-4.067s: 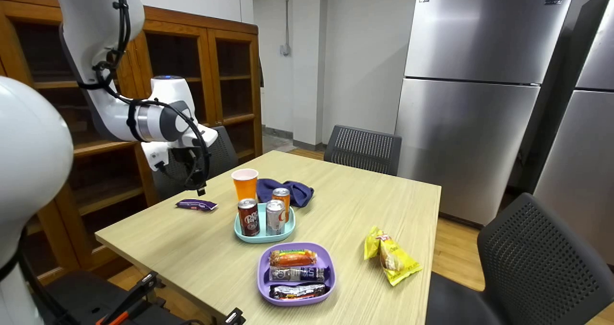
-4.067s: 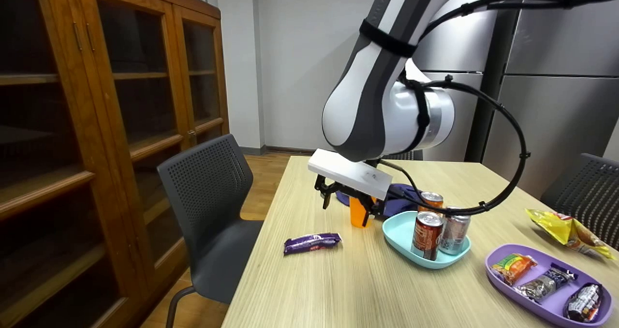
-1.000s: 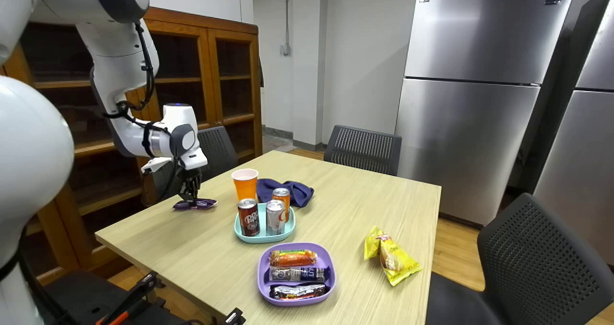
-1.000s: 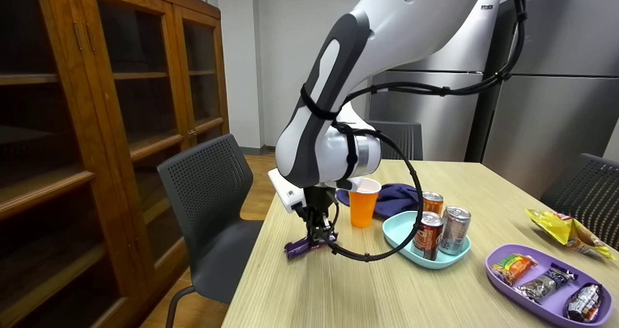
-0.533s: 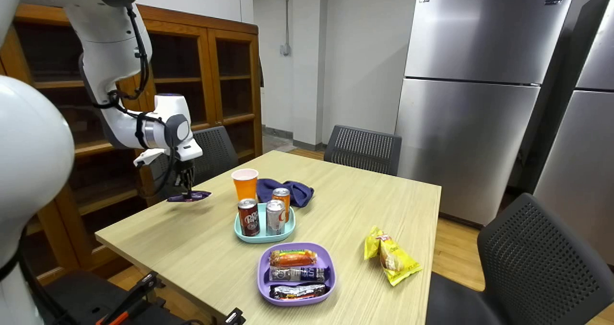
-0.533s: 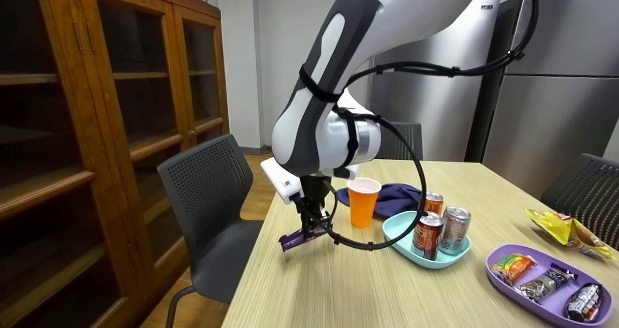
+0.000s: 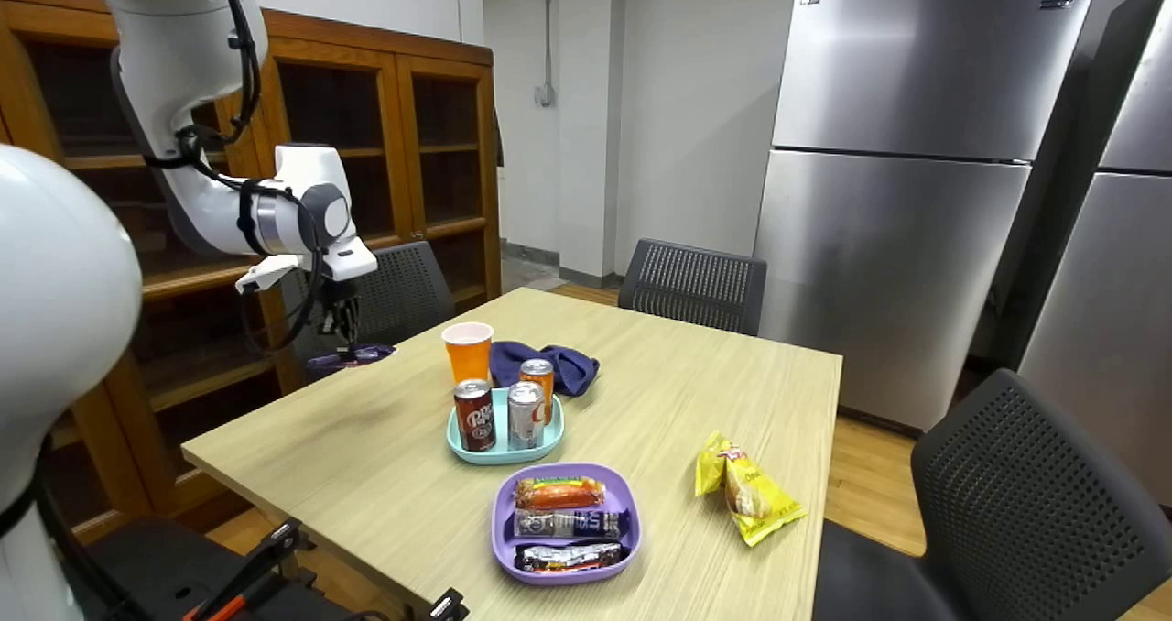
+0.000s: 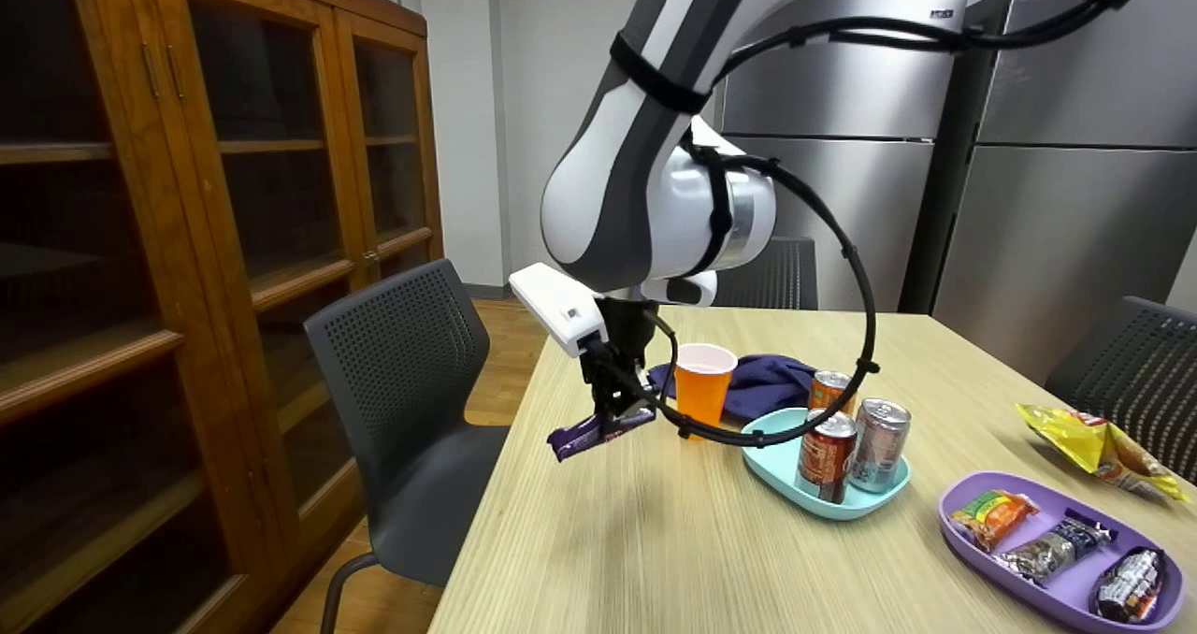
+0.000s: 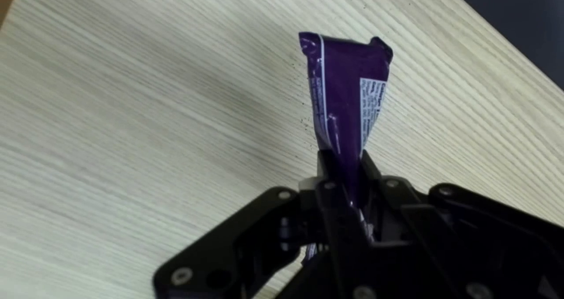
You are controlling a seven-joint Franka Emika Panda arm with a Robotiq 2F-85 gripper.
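Above the worktop (image 8: 598,569), near the edge where a grey chair (image 8: 411,428) stands, the claw (image 9: 346,169) is pinching a purple-wrapped bar (image 9: 346,83) near its middle; the bar slopes, lifted off the surface, with a soft shadow beneath. Nearest of the other things is an orange cup (image 7: 469,357), upright, with a crumpled navy cloth (image 7: 572,367) next to it. Just beside these sits a turquoise tray (image 8: 771,466) bearing a Dr Pepper can (image 7: 475,417), a silver can (image 7: 526,417) and an orange can (image 7: 538,378), all upright and close together. In both exterior views this loaded tray stands between the claw and a purple dish (image 7: 572,577), in which three wrapped snacks (image 7: 568,523) lie side by side. Well apart from them rests a yellow bag (image 7: 746,493). In an exterior view, the arm's black cable (image 8: 868,367) loops across, hiding parts of the cup and tray.
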